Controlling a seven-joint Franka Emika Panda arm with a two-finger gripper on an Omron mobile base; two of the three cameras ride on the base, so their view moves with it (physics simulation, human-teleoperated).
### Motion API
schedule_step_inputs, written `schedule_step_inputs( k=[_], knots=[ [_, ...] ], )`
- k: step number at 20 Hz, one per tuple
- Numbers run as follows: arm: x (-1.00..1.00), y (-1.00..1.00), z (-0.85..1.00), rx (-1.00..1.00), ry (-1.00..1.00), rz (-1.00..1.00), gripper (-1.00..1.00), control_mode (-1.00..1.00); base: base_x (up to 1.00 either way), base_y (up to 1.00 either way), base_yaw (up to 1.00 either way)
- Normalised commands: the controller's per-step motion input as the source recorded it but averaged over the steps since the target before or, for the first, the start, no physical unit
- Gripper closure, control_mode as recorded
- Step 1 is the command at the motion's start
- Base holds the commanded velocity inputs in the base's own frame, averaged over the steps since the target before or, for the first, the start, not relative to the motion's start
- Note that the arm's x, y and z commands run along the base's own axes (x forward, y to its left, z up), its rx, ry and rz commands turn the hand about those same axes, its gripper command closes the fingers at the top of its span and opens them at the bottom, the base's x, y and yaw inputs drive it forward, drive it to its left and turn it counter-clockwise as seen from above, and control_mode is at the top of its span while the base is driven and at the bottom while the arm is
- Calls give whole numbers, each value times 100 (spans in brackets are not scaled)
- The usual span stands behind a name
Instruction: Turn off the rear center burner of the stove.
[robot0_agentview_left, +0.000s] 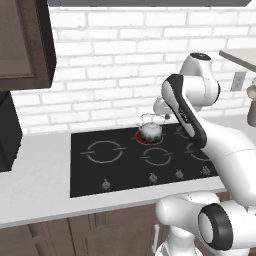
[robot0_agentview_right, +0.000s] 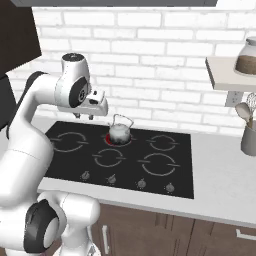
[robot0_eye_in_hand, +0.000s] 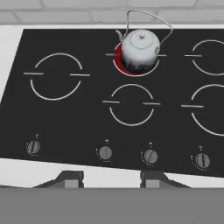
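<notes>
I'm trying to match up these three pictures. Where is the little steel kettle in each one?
Left base view: kettle at centre, on the stove's back edge.
Right base view: just left of centre, right of the claw.
Hand view: top, right of centre.
Shared landmark: the red rear center burner under it.

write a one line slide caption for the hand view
Open tool above the stove knobs; steel kettle sits on the glowing red rear center burner.
</notes>
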Motion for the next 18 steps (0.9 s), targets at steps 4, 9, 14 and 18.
schedule_step_inputs(
  k=[4,9,14,18],
  knots=[
    [-8,10,-2,-2,-2,0,-100,-100,0,0,0],
    [-64,7,-33,-8,-24,2,-100,-100,0,0,0],
    [-50,-27,-6,-1,-12,27,-100,-100,0,0,0],
    [-28,-54,-1,0,-6,46,-100,-100,0,0,0]
  ],
)
